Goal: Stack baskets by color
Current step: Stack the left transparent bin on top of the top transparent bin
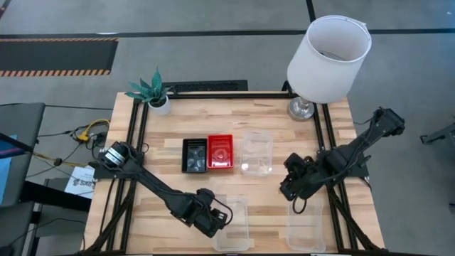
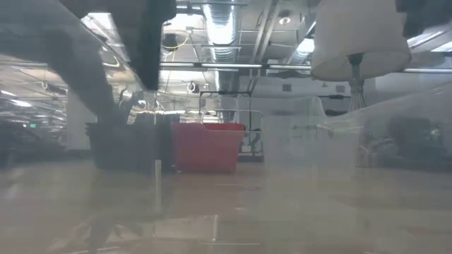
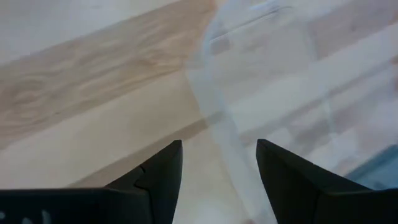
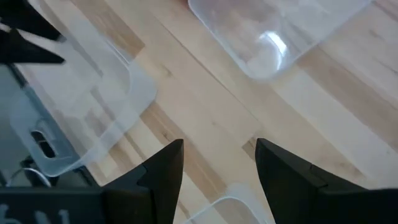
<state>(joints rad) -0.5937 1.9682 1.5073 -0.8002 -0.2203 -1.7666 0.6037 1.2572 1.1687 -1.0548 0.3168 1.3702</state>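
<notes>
Two dark jointed arms, left arm (image 1: 153, 183) and right arm (image 1: 346, 158), each ending in tapered black fingers (image 3: 158, 177)

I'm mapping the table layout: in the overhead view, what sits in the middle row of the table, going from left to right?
black basket → red basket → clear basket → right claw, open, just past the row's end and a bit nearer the table's front edge.
</notes>
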